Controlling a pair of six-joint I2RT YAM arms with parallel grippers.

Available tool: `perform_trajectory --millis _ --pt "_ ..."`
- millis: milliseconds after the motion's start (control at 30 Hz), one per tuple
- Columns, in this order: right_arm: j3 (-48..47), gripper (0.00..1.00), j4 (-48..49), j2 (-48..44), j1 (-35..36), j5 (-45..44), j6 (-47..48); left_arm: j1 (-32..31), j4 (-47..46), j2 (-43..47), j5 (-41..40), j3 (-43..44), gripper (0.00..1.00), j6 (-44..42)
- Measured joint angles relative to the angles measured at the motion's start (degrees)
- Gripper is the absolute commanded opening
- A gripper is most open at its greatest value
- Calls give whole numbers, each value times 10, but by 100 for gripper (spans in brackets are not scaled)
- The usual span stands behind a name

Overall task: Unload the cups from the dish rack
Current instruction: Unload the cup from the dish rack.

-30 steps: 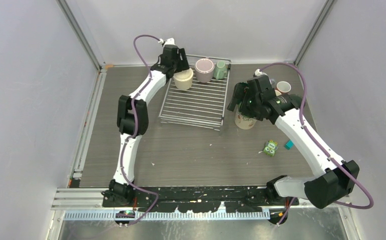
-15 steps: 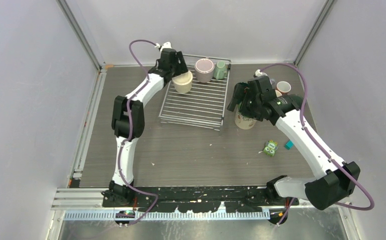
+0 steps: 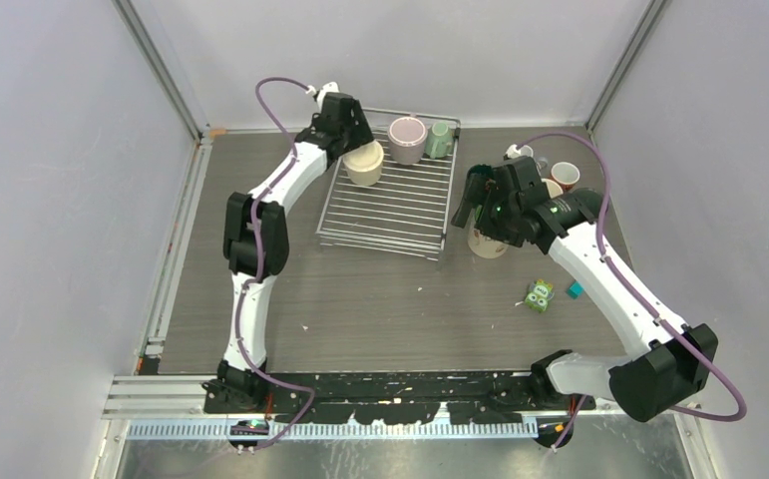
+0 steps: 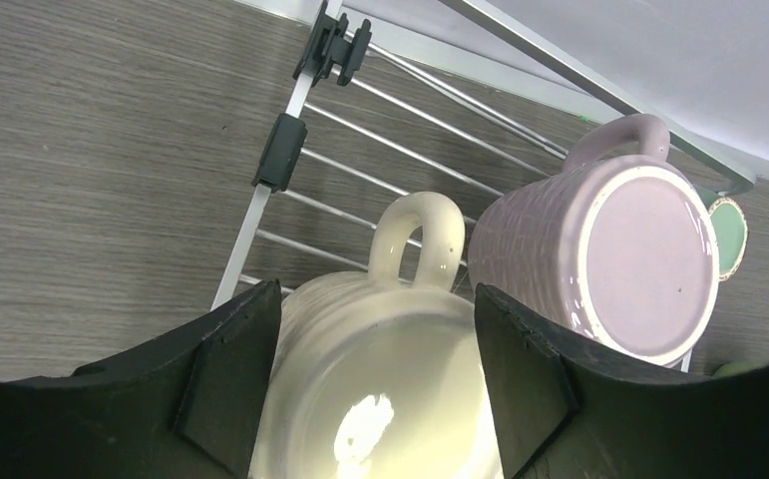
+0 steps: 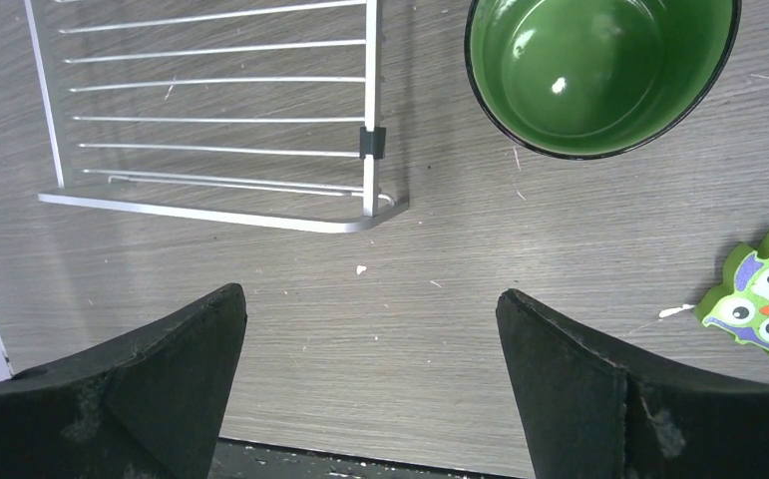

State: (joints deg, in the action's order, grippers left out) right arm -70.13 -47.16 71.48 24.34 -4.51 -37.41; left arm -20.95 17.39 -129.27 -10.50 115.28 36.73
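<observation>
The silver wire dish rack (image 3: 390, 215) lies at the back middle of the table. A cream mug (image 3: 364, 163) stands upside down at its back left, with a mauve mug (image 3: 407, 140) and a pale green mug (image 3: 440, 140) beside it. My left gripper (image 3: 358, 148) is part open around the cream mug (image 4: 380, 399), one finger on each side, handle pointing away. The mauve mug (image 4: 619, 259) is just to its right. My right gripper (image 3: 472, 205) is open and empty, above the table by the rack's right front corner (image 5: 365, 215). A green-lined mug (image 5: 599, 70) stands upright beside it.
Two more mugs (image 3: 563, 176) stand at the back right behind the right arm. A green owl toy block (image 3: 538, 295) and a small teal block (image 3: 576, 289) lie on the table to the right. The owl block also shows in the right wrist view (image 5: 764, 294).
My left wrist has shifted slightly left and the cream mug has moved a little with it. My right gripper has barely moved, still open.
</observation>
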Motion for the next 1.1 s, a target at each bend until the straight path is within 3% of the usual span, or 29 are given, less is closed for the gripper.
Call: perform_trajectory --millis 200,367,733,1100 --pt "5 100 0 0 1 4 0 -4 92 -42 -10 105 70 3" --pt "6 100 1 0 1 8 0 -5 124 -60 -16 133 70 13" --pt "21 100 11 -4 3 15 -3 -6 149 -59 -34 134 72 84" --pt "33 100 26 -4 4 28 -5 -6 165 -19 -48 70 72 216"
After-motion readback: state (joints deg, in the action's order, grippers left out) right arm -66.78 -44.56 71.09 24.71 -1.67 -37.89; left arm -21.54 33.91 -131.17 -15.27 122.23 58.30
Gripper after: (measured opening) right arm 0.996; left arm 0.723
